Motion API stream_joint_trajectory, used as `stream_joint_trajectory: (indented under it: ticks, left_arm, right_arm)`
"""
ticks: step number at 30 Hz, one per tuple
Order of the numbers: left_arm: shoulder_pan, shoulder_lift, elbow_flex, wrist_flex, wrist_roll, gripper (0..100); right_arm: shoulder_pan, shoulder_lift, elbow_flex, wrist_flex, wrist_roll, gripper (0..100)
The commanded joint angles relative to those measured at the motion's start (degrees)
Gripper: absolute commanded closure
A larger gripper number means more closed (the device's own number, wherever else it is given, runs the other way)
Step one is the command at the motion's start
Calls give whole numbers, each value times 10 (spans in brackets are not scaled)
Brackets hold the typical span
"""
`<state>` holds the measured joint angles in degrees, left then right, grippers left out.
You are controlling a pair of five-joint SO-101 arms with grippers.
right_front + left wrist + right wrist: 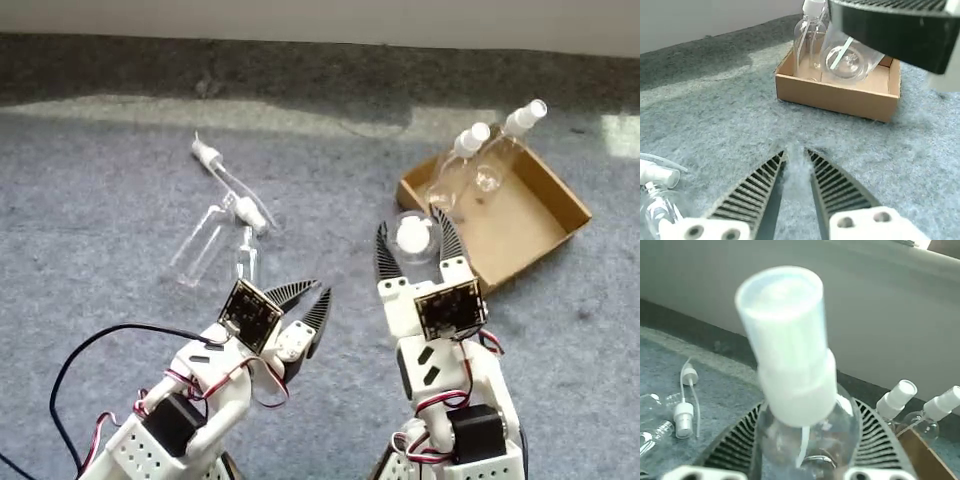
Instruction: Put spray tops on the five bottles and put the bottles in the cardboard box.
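While two capped bottles [448,180] stand in the box [520,225], the right gripper [411,222] pinches a third [795,375] beside it; two bare bottles [200,245] (tops [250,212] loose) lie left of it; left gripper [321,289] slightly spread, empty.

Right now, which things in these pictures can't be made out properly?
- High view: base of the held bottle, hidden under its cap and the right jaws.
- Left wrist view: far side of the cardboard box, behind the held bottle and right jaws.
- Left wrist view: a loose bottle, cut off by the edge.
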<state>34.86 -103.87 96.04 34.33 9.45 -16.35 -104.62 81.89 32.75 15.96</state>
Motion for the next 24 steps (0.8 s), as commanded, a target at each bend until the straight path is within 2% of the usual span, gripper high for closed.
stream_joint_trajectory:
  ticks: [1, 4, 8, 12, 18, 24]
  left_arm:
    - [-6, -6, 10, 22, 3, 995]
    - [-9, -6, 10, 24, 3, 995]
    - [-52, -6, 10, 24, 3, 995]
    - [-87, -6, 10, 22, 3, 995]
    - [-91, -6, 10, 22, 3, 995]
    - [-92, -6, 10, 23, 3, 995]
  right_arm:
    - [55, -2, -40, 2, 24, 875]
    - [101, -1, -40, 1, 24, 875]
    - [143, 15, -64, 2, 24, 875]
    - [196, 124, -133, 2, 23, 875]
    - [253, 299, -240, -2, 22, 875]
    - [302, 404, -234, -122, 22, 875]
